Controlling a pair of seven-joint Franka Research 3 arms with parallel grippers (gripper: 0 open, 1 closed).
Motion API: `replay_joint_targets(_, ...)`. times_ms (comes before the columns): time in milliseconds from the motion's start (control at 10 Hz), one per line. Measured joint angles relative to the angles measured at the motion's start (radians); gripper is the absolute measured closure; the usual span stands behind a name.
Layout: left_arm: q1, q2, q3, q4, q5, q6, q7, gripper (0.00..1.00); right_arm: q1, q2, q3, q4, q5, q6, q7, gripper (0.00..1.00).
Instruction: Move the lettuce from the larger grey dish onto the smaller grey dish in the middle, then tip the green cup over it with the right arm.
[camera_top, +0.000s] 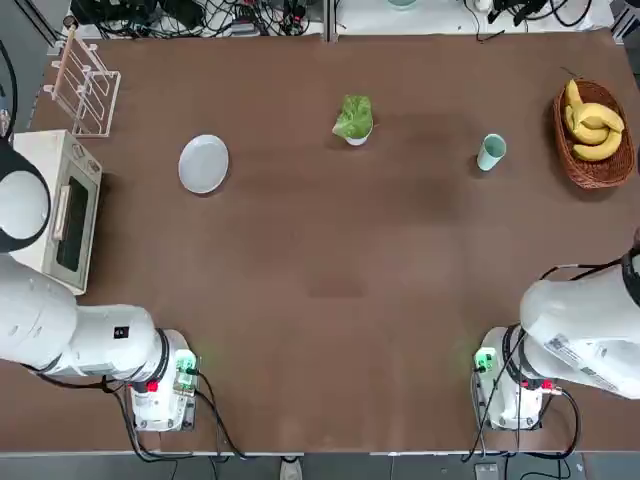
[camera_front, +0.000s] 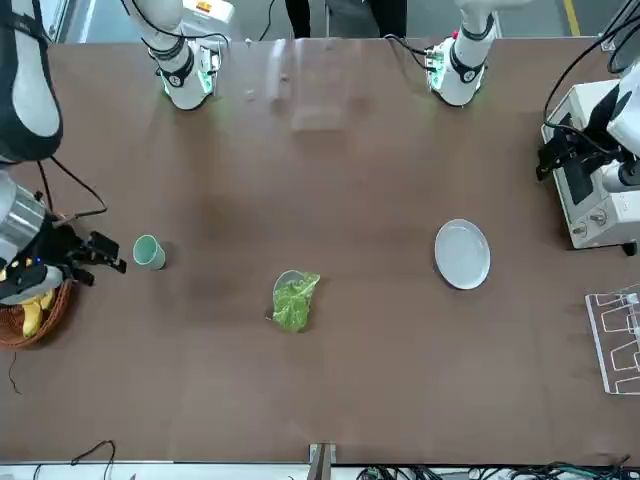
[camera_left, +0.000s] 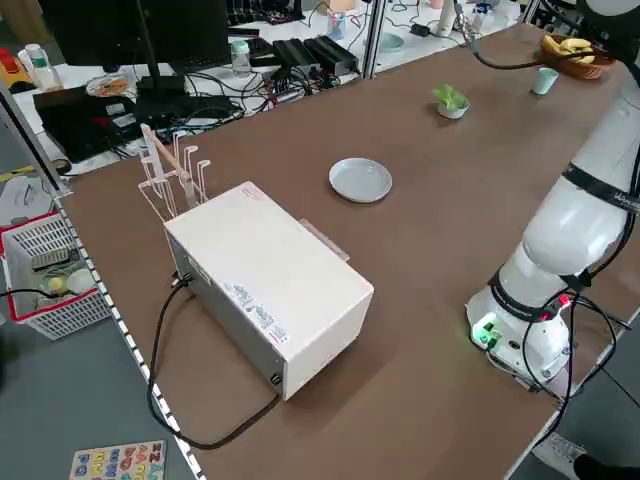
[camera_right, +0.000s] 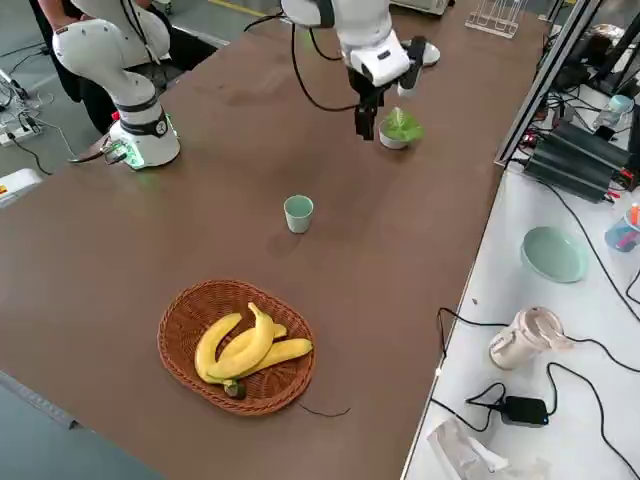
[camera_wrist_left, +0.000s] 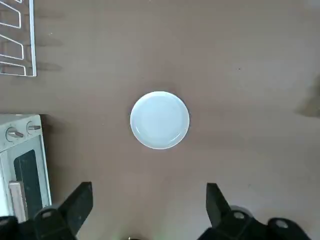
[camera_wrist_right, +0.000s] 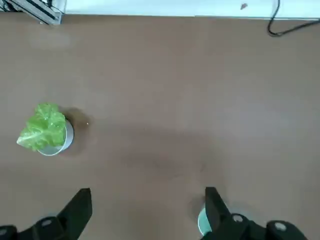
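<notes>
- Seen from the robot's side, the bunch of ruffled light green lettuce (camera_top: 354, 113) sits in the small round pale grey bowl (camera_top: 357, 140), around 12 o'clock on the brown table (camera_top: 330, 260), leaves poking over the rim.
- The flat round pale grey plate (camera_top: 203, 164) lies towards 10 o'clock.
- That pale mint-green cylindrical cup (camera_top: 491, 152) stands upright at 2 o'clock; farther out that way, a round brown wicker basket (camera_top: 603, 172) holds yellow bananas (camera_top: 597, 128).
- The left black two-finger gripper (camera_wrist_left: 150, 186) is up on the 9 o'clock side, open.
- The right black two-finger gripper (camera_wrist_right: 148, 191) is raised on the 3 o'clock side, also open.
</notes>
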Motion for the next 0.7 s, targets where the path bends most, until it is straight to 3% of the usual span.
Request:
replay_joint_targets(300, -0.001, 0.000, -0.010, 0.000, 0.000, 0.000, 0.000, 0.00, 0.368, -0.068, -0.369, 0.102, -0.041, -0.205, 0.111, 0.00)
replay_joint_targets(400, -0.001, 0.000, -0.010, 0.000, 0.000, 0.000, 0.000, 0.00, 0.461, -0.100, -0.442, 0.106, -0.070, -0.251, 0.170, 0.00)
replay_joint_targets(500, -0.001, 0.000, -0.010, 0.000, 0.000, 0.000, 0.000, 0.00, 0.493, -0.130, -0.452, 0.106, -0.087, -0.307, 0.218, 0.00)
replay_joint_targets(700, -0.001, 0.000, -0.010, 0.000, 0.000, 0.000, 0.000, 0.00, 0.473, -0.163, -0.410, 0.105, -0.096, -0.377, 0.256, 0.00)
